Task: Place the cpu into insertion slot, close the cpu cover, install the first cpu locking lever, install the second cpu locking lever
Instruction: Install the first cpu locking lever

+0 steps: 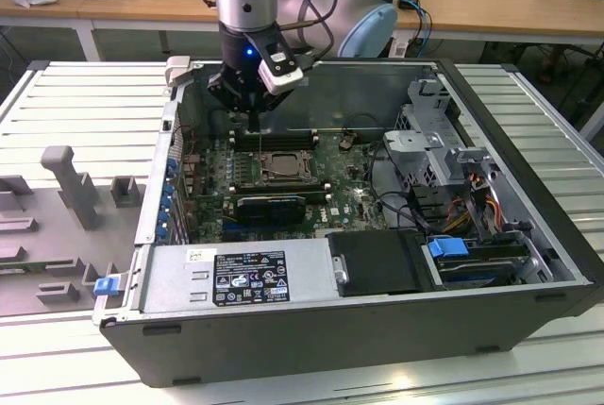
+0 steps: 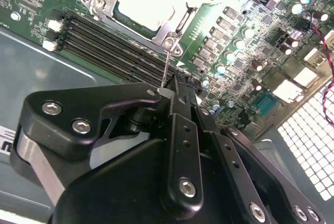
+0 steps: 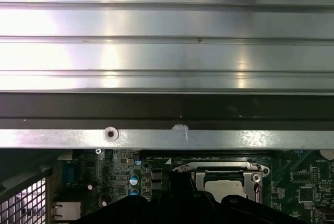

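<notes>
Cpu [image 1: 280,168] sits seated in the insertion slot [image 1: 247,169] at the middle of the green board, exterior view. My hand [image 1: 257,122] hangs just above the slot's 12 o'clock edge, over the black memory slots [image 1: 274,139].

Second wrist view: cpu [image 2: 146,2] pale and flat under the cpu cover [image 2: 168,30], which looks down around it. My hand [image 2: 175,85] is pinched together on a thin locking lever [image 2: 166,67] rising from the socket corner.

First wrist view: cpu [image 3: 223,187] framed by the cover [image 3: 222,167], beyond the case wall [image 3: 167,138].

Judgement: placing and covering done; lever work under way.
</notes>
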Action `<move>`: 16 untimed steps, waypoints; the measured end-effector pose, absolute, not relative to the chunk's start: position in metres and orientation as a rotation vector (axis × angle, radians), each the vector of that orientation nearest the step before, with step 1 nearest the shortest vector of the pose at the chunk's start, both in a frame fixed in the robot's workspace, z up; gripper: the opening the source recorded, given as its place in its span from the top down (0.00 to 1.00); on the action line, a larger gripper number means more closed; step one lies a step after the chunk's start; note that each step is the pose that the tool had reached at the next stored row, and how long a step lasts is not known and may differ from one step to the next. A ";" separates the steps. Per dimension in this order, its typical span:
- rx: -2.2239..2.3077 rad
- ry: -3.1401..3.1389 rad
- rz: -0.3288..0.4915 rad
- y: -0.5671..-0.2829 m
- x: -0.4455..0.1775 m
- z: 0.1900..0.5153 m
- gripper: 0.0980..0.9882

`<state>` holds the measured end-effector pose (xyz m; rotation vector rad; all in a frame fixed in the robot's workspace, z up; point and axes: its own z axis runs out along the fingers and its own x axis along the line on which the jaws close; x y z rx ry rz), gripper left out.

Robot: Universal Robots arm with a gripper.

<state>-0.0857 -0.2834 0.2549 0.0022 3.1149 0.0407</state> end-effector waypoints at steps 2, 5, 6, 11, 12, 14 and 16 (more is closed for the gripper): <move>0.002 3.115 0.041 -0.283 -0.085 0.255 0.99; 0.002 3.115 0.041 -0.283 -0.084 0.255 0.99; 0.002 3.115 0.041 -0.283 -0.083 0.255 0.99; 0.002 3.115 0.041 -0.283 -0.073 0.253 0.99; 0.002 3.115 0.043 -0.283 -0.068 0.253 0.99; 0.002 3.115 0.061 -0.284 -0.065 0.252 0.99; 0.003 3.115 0.062 -0.284 -0.065 0.251 0.99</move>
